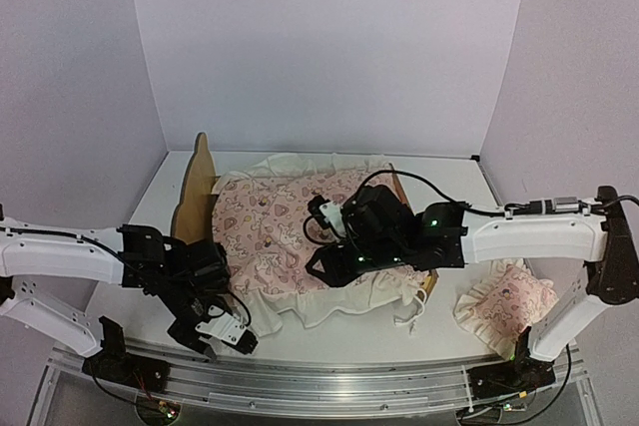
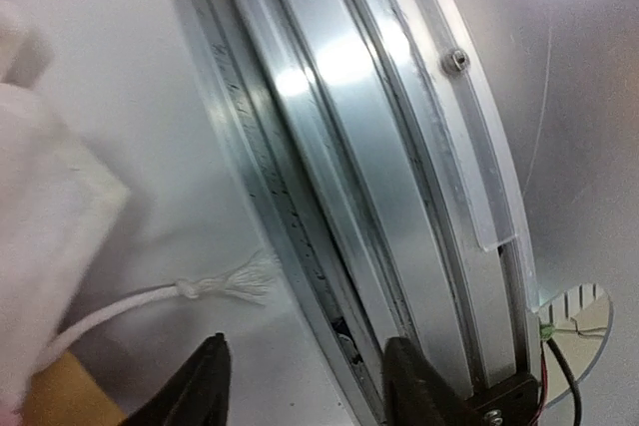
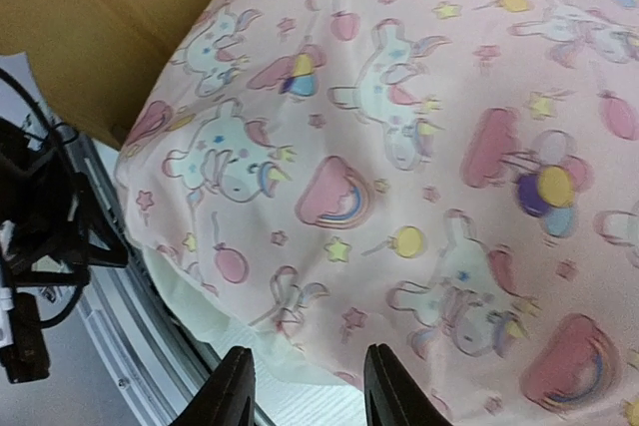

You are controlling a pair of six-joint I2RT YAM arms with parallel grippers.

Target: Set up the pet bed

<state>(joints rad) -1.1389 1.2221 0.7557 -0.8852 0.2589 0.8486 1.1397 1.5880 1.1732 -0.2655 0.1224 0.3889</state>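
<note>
The pet bed [image 1: 200,185] lies in the middle of the table, its plywood headboard on the left. A pink printed cover [image 1: 270,236] with a cream ruffle is draped over the bed and hides its base. My right gripper [image 1: 319,266] hovers open over the cover's near edge. In the right wrist view the right gripper [image 3: 308,388] has printed fabric [image 3: 399,147] below its fingertips and the headboard [image 3: 90,17] at the upper left. My left gripper [image 1: 240,338] is open at the table's front edge. In the left wrist view the left gripper [image 2: 305,381] holds nothing, and a frayed white cord [image 2: 215,281] lies beside it.
A small pink ruffled pillow [image 1: 509,306] lies at the front right of the table. An aluminium rail [image 2: 379,147] runs along the front edge under the left gripper. Blurred cream fabric [image 2: 50,236] fills the left of the left wrist view. White walls enclose the table.
</note>
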